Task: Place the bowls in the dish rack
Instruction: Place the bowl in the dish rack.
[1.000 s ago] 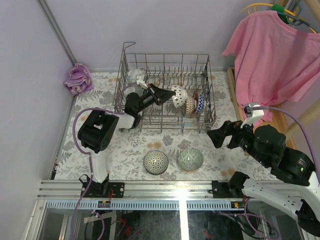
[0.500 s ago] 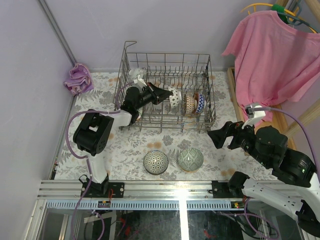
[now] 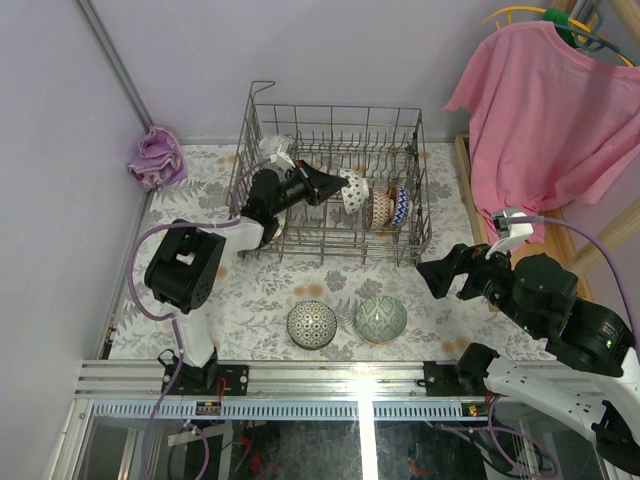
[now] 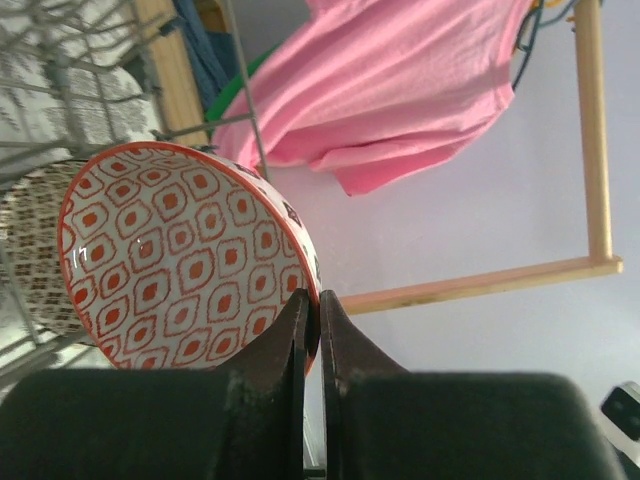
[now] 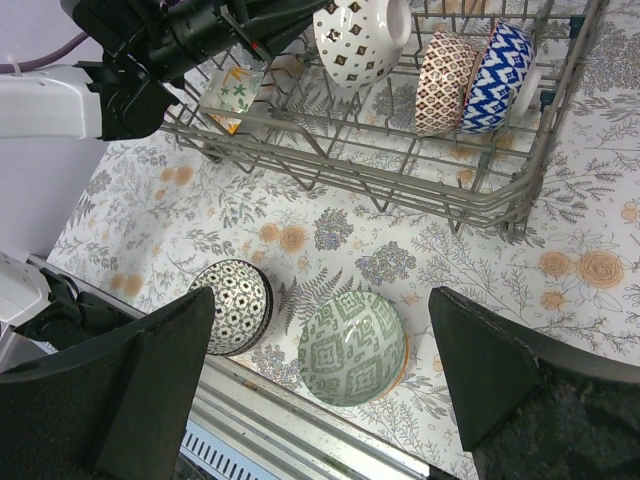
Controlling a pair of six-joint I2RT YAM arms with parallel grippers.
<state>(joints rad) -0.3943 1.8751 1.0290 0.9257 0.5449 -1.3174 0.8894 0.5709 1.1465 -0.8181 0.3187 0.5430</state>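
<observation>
Floral table [image 3: 260, 290], rack [image 3: 330, 250] — L gripper [image 4: 312, 305] tight on red-white bowl [image 4: 180, 260], R gripper [image 5: 320, 300] agape.

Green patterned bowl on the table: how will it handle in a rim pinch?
The green bowl looks glazed and rigid, so probably slick in a pinch and chip-prone if dropped. It sits opening-up on the floral cloth, so a side push would likely slide it, not tip it.

Left gripper [image 3: 337, 186], clamped on red-patterned bowl [image 3: 354, 190], fills dish rack [image 3: 330, 112] middle. Brown-patterned bowl [image 3: 378, 208] and blue zigzag bowl [image 3: 398, 205] block right end. Back rows free. Table [image 3: 250, 300] strip between rack front and black-patterned bowl [image 3: 312, 324], green bowl [image 3: 381, 319] passable.
</observation>
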